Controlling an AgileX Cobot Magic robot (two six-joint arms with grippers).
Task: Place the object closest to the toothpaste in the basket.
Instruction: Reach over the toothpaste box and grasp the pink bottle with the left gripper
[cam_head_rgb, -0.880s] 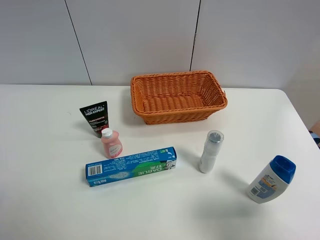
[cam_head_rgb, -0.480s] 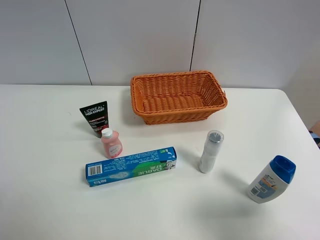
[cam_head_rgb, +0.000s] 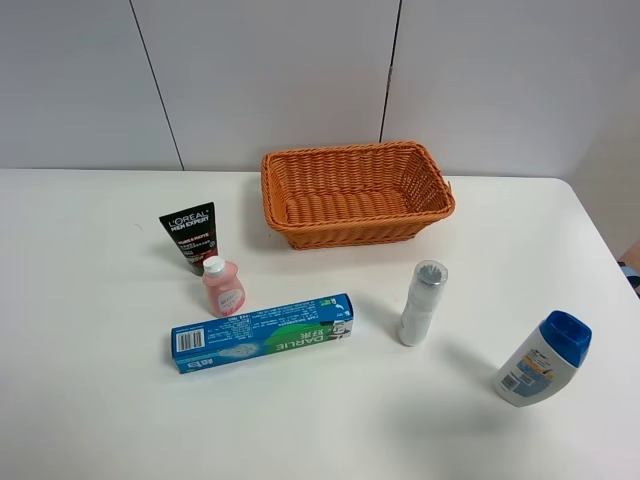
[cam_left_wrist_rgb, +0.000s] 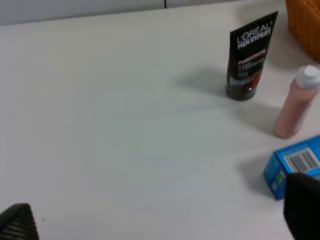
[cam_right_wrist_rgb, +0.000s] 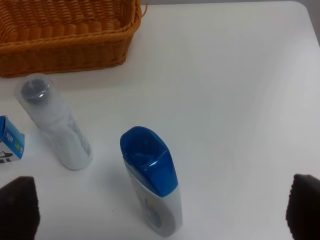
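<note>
Nothing on the tabletop (cam_head_rgb: 100, 400) has shifted since the earlier high views; every item sits where it was. The pink bottle (cam_head_rgb: 223, 287), white cap up, stands upright just beside the long far edge of the toothpaste box (cam_head_rgb: 262, 333), between that box and the black tube (cam_head_rgb: 191, 236) behind it. The basket (cam_head_rgb: 350, 232) lies well apart, toward the wall. To the right of the box stand a clear bottle (cam_head_rgb: 421, 302) and, further right, a blue-capped bottle (cam_head_rgb: 544, 359). Neither arm shows in the high view. The left hand (cam_left_wrist_rgb: 160, 217) is spread wide, its dark fingertips (cam_left_wrist_rgb: 301, 205) at opposite edges of its wrist view, gripping nothing. The right hand (cam_right_wrist_rgb: 161, 206) is likewise spread, with the blue-capped bottle beyond its fingertips (cam_right_wrist_rgb: 17, 207) and untouched
</note>
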